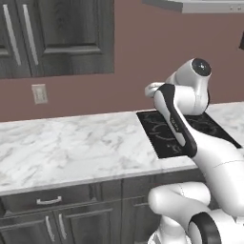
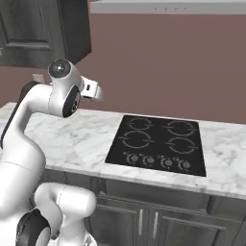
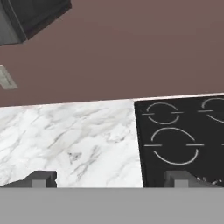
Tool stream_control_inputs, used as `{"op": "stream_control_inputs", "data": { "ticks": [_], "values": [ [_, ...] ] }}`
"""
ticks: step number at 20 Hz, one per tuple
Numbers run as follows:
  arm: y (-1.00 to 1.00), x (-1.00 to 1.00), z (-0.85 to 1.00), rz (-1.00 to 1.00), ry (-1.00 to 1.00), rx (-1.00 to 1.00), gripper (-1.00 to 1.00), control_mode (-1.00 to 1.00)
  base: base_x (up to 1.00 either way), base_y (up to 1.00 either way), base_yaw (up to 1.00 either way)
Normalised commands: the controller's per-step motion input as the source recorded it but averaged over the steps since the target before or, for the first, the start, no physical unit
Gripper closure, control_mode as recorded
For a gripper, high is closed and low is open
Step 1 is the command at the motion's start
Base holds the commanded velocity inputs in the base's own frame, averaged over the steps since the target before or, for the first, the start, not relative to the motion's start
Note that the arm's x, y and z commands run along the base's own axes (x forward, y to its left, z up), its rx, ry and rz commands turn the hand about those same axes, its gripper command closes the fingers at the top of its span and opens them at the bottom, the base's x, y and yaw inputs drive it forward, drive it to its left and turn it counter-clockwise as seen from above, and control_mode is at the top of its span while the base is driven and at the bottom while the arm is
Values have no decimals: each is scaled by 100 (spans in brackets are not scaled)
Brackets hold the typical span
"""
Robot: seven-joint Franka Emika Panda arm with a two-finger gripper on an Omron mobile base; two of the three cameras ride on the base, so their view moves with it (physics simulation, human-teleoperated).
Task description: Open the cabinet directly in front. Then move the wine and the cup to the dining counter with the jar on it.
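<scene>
The gripper (image 3: 107,178) is held above the marble tabletop (image 1: 71,143), facing the brown wall. Its two dark fingertips (image 3: 40,178) stand wide apart with nothing between them; it holds nothing.

The cabinet (image 1: 57,38) hangs on the wall above and to the left of the gripper, well apart from it. Its dark grey panelled doors are shut, and the long silver bar handles (image 1: 29,34) stand vertical. In the hand view a corner of the cabinet (image 3: 30,15) sits at upper left, above the fingertips.

The black cooktop (image 2: 158,144) is set in the tabletop ahead and to the right of the gripper. A pale wall outlet (image 1: 39,93) is on the wall below the cabinet, to the gripper's left. Lower drawer fronts (image 1: 50,200) sit beneath the tabletop edge.
</scene>
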Motion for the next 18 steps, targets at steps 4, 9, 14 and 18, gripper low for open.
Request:
{"op": "stream_control_inputs", "data": {
  "ticks": [4, 9, 14, 18],
  "values": [
    [0, 0, 0, 0, 0, 0, -100, 100, -54, -100, 0],
    [0, 0, 0, 0, 0, 0, -100, 100, -12, -100, 0],
    [0, 0, 0, 0, 0, 0, -100, 100, 0, -100, 0],
    [0, 0, 0, 0, 0, 0, -100, 100, 0, -100, 0]
  ]
}}
